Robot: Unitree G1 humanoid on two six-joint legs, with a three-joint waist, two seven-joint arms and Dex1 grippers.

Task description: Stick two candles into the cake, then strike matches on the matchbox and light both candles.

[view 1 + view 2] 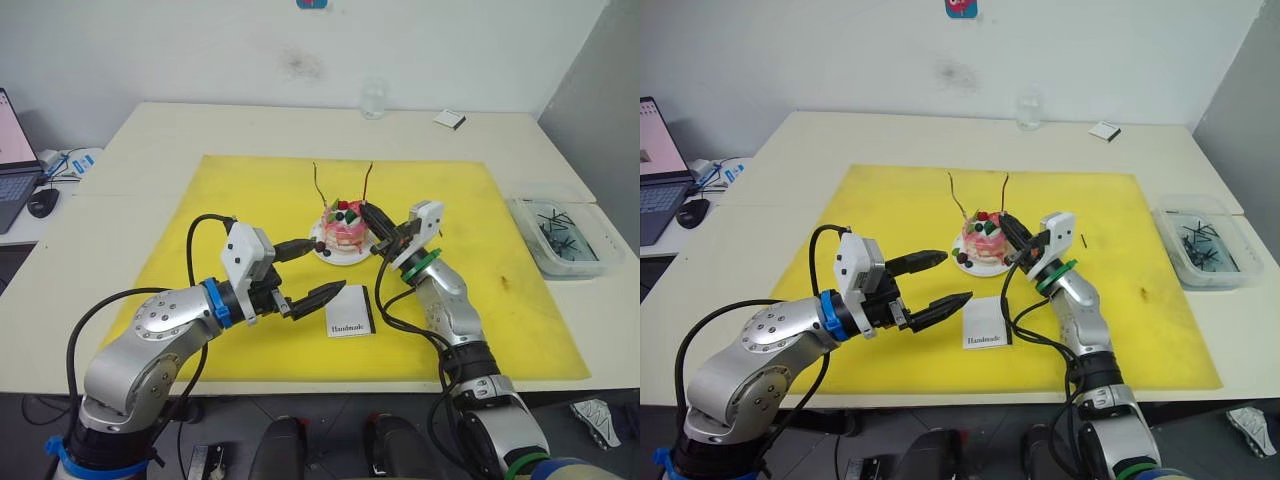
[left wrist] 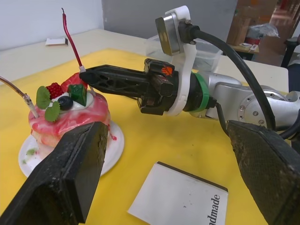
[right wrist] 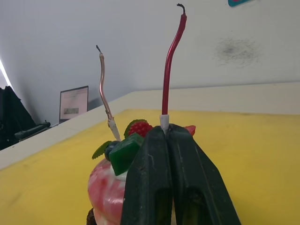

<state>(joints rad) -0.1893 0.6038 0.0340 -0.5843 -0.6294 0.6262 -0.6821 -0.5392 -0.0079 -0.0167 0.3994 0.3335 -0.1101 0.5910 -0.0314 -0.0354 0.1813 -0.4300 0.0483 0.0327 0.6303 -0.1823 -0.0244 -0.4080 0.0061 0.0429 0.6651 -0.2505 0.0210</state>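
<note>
My right gripper is pressed together on the red candle at its base, candle axis upright in the cake. My left gripper, spread and empty, has the matchbox at its 4 o'clock, nearer than my right. At 3 o'clock, a clear bin holds dark sticks.

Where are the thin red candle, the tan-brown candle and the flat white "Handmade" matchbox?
Thin red candle [image 3: 169, 70]: right wrist view, mid-stem.
Thin tan-brown candle [image 3: 104, 89]: right wrist view, mid-stem.
Flat white "Handmade" matchbox [image 1: 349, 310]: left eye view, top face.
</note>
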